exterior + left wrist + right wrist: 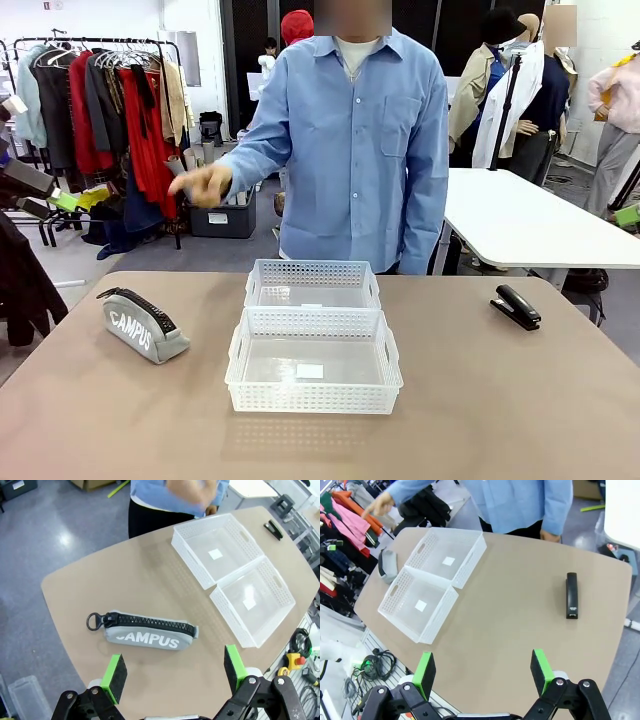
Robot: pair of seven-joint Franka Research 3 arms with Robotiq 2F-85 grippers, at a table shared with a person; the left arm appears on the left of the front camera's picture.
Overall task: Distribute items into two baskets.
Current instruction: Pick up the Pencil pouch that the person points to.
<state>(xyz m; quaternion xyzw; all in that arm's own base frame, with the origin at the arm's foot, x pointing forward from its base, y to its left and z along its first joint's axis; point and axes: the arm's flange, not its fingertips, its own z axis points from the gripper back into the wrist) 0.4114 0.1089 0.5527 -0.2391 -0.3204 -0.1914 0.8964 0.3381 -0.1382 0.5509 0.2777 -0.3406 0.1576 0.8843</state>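
Two white perforated baskets stand end to end in the middle of the table, the wider one (pixel 314 398) nearer me and the other (pixel 312 270) toward the person. Both hold nothing but a small white label. A black stapler (pixel 516 306) lies at the right. A grey "CAMPUS" pencil case (pixel 145 325) with a black zipper lies at the left. My left gripper (pixel 174 671) hangs open above the pencil case (pixel 150 635), with the baskets (pixel 230 622) to its right. My right gripper (pixel 482 671) is open high over bare table, the stapler (pixel 571 595) ahead to the right and the baskets (pixel 437 622) to the left.
A person in a blue shirt stands at the far edge, one hand (pixel 205 185) raised off the table at the left. Bare tabletop lies left, right and in front of the baskets. A white table (pixel 540 225) stands behind at the right.
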